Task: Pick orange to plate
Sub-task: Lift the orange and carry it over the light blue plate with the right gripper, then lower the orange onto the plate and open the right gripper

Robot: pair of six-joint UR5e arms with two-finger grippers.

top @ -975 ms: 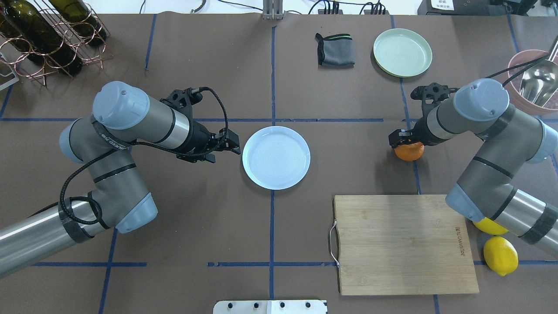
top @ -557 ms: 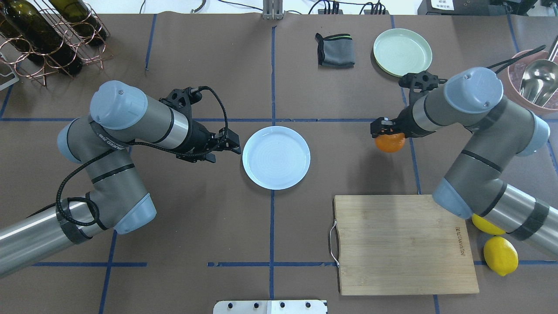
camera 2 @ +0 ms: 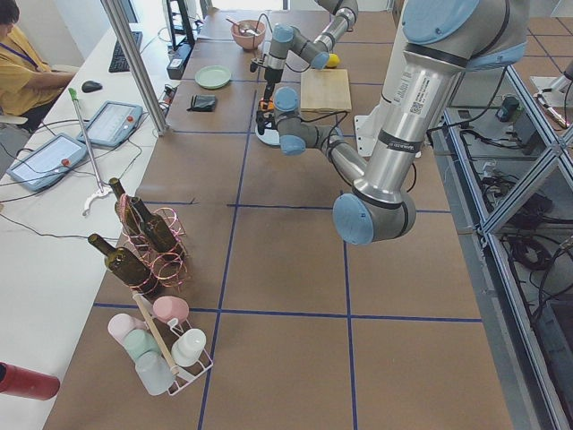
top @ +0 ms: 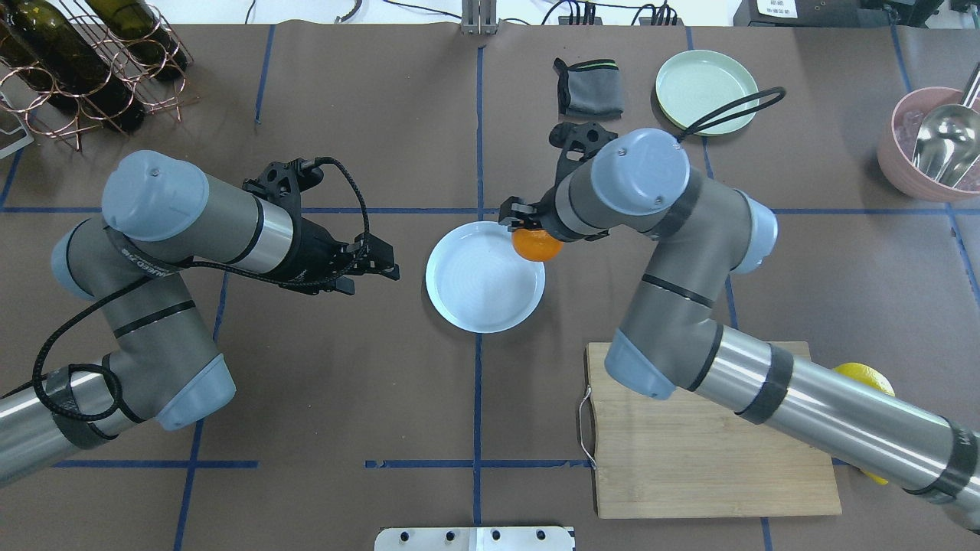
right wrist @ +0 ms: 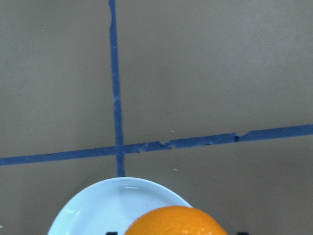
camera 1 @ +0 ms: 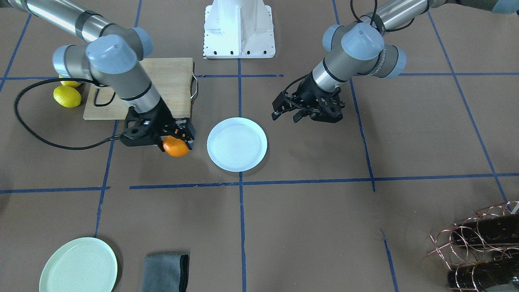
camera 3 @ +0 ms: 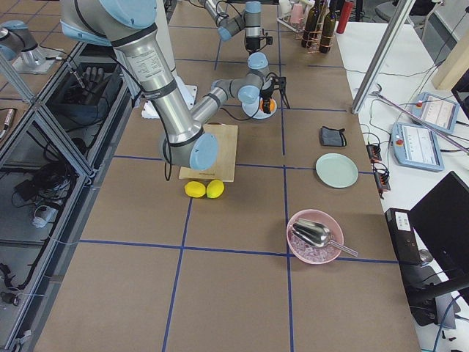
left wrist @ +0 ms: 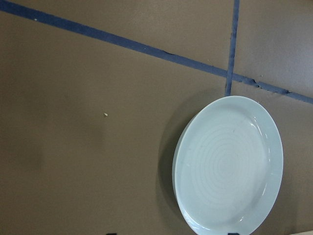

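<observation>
The right pincer (camera 1: pixel 178 138) pinches the orange (top: pixel 537 245) aloft by the plate's (top: pixel 476 310) rim. The views disagree on whether it is truly over the dish. Let go here, the round fruit could clip the raised rim and roll away across the tabletop (top: pixel 344 383).

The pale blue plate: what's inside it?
Nothing yet: the plate is bare. The orange, held in the right arm's fingers, hangs by its rim, hiding a sliver from overhead.

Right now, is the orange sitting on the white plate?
No, the right gripper holds the orange off the table, and the front-facing view shows a gap between it and the plate.
</observation>
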